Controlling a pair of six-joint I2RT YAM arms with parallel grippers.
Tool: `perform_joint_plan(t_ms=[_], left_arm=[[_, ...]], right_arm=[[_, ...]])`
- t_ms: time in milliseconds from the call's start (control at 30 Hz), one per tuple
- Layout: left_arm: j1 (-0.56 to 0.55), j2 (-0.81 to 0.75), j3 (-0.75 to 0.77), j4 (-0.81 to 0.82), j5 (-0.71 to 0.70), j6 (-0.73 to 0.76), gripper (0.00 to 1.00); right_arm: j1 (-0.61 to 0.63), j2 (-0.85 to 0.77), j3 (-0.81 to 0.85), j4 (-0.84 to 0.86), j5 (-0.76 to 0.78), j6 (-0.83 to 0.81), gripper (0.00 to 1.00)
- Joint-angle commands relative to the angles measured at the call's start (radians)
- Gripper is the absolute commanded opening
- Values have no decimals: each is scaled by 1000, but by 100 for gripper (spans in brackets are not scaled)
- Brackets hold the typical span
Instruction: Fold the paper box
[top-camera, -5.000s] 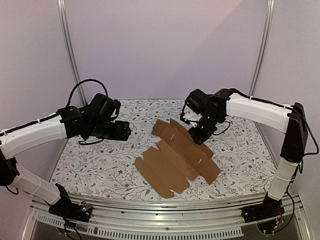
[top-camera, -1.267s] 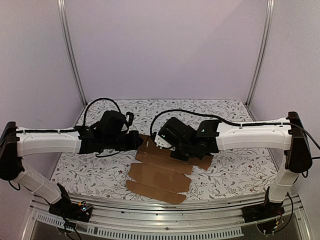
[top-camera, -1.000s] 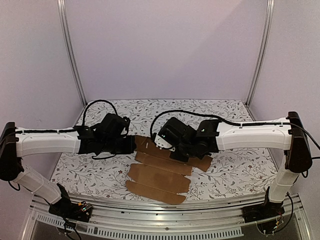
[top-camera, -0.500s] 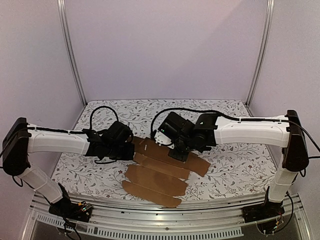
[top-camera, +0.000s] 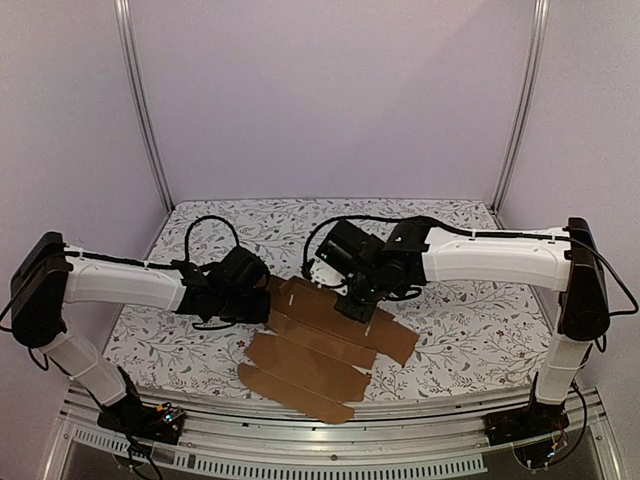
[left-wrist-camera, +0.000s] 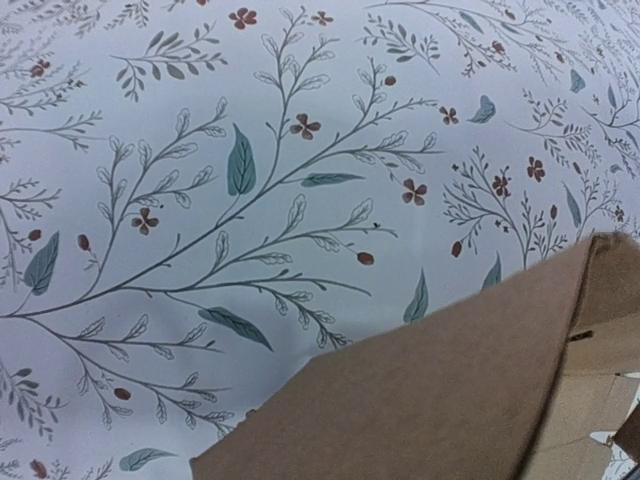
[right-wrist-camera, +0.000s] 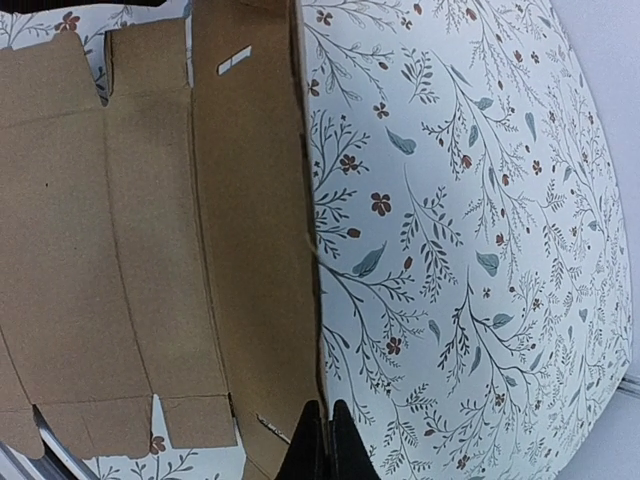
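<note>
Cardboard sheet of the paper box (top-camera: 310, 345) lies on the counter (top-camera: 460, 320) with its far side raised; left gripper (top-camera: 262, 300) clenched at its left edge, right gripper (right-wrist-camera: 322, 412) clenched at its far edge.

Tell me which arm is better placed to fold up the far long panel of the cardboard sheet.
Probably the right. The right gripper, shut, sits at the long edge of the paper box; the left gripper, also shut, is off at a short end.

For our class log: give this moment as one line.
cardboard sheet: far side raised | left gripper: shut, at its left end | right gripper: shut, at its far edge
</note>
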Motion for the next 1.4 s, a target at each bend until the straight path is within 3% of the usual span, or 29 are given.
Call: perform_joint_plan(t_ms=[0,333,800,1367], left_arm=[[-12,13,-16,26,23,10,0],[-22,8,-14,24,21,15,0],[-22,-207,-65,-1,-108,70,0],[-22,-94,-120,203,-33,84,0]], right_arm=[[-21,8,44,-6,-44,54,0],[-31,33,73,-39,-41,92,0],[-62,66,75,-86,-95,108,0],[-96,76,95,-101,-243,135,0]])
